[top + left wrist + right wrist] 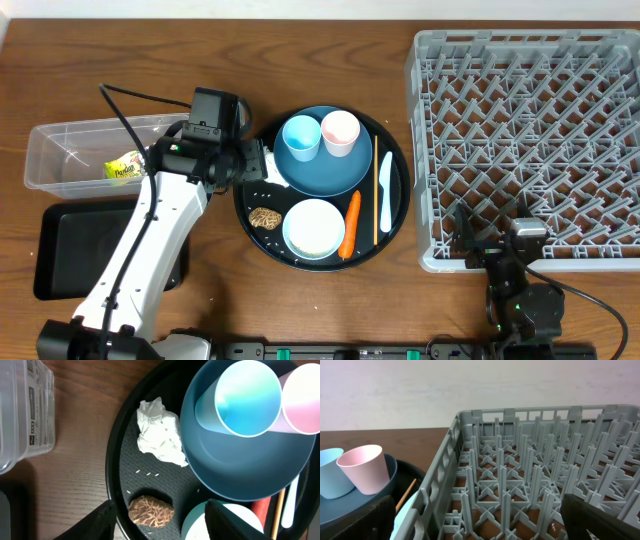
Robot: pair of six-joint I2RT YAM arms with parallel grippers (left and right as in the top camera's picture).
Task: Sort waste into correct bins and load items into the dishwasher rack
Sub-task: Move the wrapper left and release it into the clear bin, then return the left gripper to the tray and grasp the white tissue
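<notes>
- The left hand [160, 507] hangs over the left rim of the round black tray [398, 215], with its fingers apart and gripping nothing. The small brown biscuit [150, 511], rough and ridged on top, lies on the tray floor below the gap.
- Just past the biscuit, a few loose white rice grains [148, 474] are scattered on the dark floor. Beyond them sits the crumpled white tissue [160, 435], lumpy and creased, touching the edge of the dark-blue plate [240, 470].
- The plate carries the light-blue cup [300, 137] and the pale-pink cup [340, 132], side by side (both upright, mouths up).
- The white bowl [314, 227] is also in the round tray, just beside the biscuit, with the orange carrot [350, 225] along its right side. The thin wooden chopstick [375, 190] and the pale-blue flat utensil [387, 190] lie parallel near the right rim.
- The round tray rests mid-tabletop [330, 30].
- By the tabletop's left edge, the clear tub [60, 150] holds the yellow-green printed snack wrapper [125, 168].
- The shallow black tray [70, 250] lies just beside the tub, toward the near-left corner, partly under the left arm.
- The light-grey rack [530, 140], with its open lattice and upright pegs, reaches the right edge.
- The right hand [477, 505] is spread wide and holds nothing, at the rack's near-left corner.
</notes>
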